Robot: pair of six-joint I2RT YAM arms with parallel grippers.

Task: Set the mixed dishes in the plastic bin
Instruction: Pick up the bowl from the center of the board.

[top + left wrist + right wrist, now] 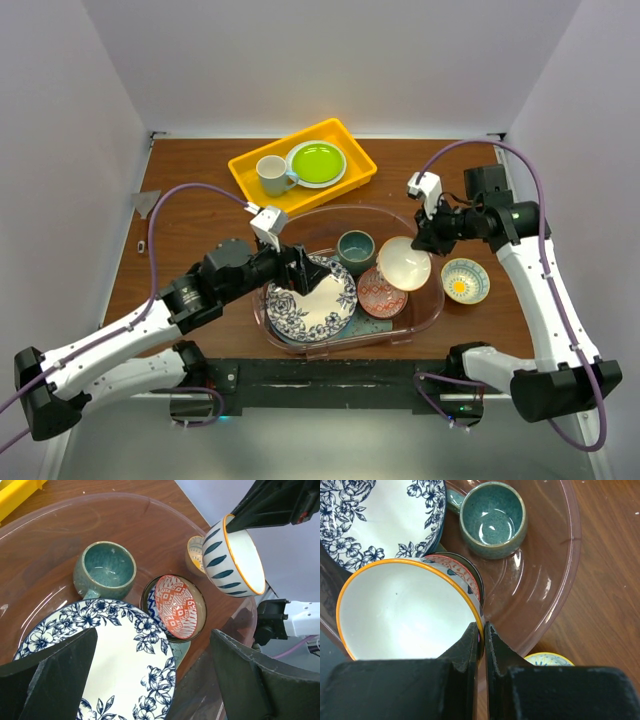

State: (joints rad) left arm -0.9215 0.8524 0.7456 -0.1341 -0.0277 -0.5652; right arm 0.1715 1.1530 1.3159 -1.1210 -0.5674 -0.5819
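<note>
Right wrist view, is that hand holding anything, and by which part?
Yes. The right hand pinches the orange-rimmed bowl by its rim, one finger inside, one outside. The left hand is open and holds nothing.

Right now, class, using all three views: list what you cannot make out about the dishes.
1. Top external: what lies under the blue-floral plate; the plate and the left gripper cover it.
2. Right wrist: most of the red-patterned bowl, behind the orange-rimmed bowl pinched by the right gripper; whether they touch is unclear.
3. Right wrist: the small yellow bowl, cut off by a gripper finger.
</note>
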